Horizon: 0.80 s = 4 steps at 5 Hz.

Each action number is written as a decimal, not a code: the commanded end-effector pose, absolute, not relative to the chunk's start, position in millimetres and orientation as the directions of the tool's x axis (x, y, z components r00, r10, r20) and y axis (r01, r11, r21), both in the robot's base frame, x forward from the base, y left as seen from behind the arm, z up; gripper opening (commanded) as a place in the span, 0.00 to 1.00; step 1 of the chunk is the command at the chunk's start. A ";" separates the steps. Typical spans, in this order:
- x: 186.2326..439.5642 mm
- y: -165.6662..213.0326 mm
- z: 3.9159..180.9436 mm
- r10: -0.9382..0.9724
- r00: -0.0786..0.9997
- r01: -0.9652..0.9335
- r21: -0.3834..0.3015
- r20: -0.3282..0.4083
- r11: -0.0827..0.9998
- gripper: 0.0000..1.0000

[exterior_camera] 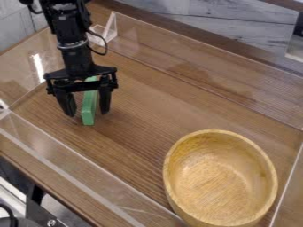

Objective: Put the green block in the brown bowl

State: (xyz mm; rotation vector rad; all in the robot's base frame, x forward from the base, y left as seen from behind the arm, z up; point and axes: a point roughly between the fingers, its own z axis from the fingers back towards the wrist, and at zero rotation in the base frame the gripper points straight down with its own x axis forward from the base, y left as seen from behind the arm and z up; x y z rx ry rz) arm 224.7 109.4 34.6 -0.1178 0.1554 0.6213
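The green block [87,108] stands on the wooden table at the left, a short bright green bar seen end-on between the fingers. My gripper [84,102] hangs straight down over it, open, with one black finger on each side of the block and a small gap to each. The brown bowl [221,177] sits at the lower right, a wide light wooden bowl with nothing in it, well away from the gripper.
Clear acrylic walls [71,173] fence the table along the front and left. A marble-patterned backdrop [236,27] rises behind the far edge. Bare wooden tabletop [178,97] lies between the block and the bowl.
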 end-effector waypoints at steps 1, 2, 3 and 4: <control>234.7 118.0 42.5 0.587 0.800 -0.598 -0.079 -0.128 0.798 0.00; 233.6 117.4 44.7 0.581 0.803 -0.593 -0.080 -0.131 0.802 0.00; 231.8 116.7 47.0 0.572 0.809 -0.584 -0.076 -0.133 0.808 1.00; 229.4 115.3 52.5 0.566 0.812 -0.579 -0.079 -0.140 0.812 1.00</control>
